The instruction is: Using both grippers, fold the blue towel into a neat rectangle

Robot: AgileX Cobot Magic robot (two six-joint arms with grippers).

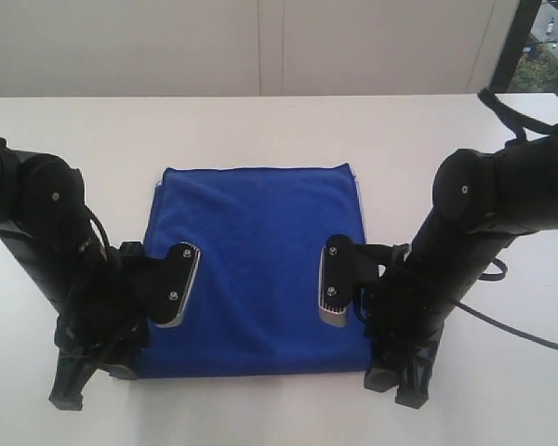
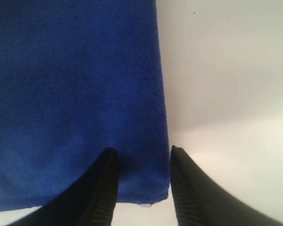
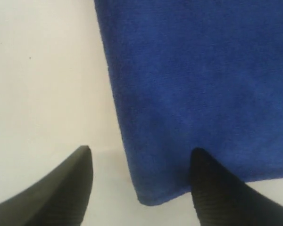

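Blue towel (image 1: 260, 269) lies flat on the worktop (image 1: 260, 130). My left end effector (image 2: 141, 150) and right end effector (image 3: 140, 149) point down, released, straddling its near corners.

Left black jointed robot arm (image 1: 37, 195) bent at the elbow and angled downward, left black two-fingered gripper (image 2: 142, 150) stood with jaws apart, right black jointed robot arm (image 1: 488, 200) bent down likewise, right black two-fingered gripper (image 3: 141, 149) spread wider.
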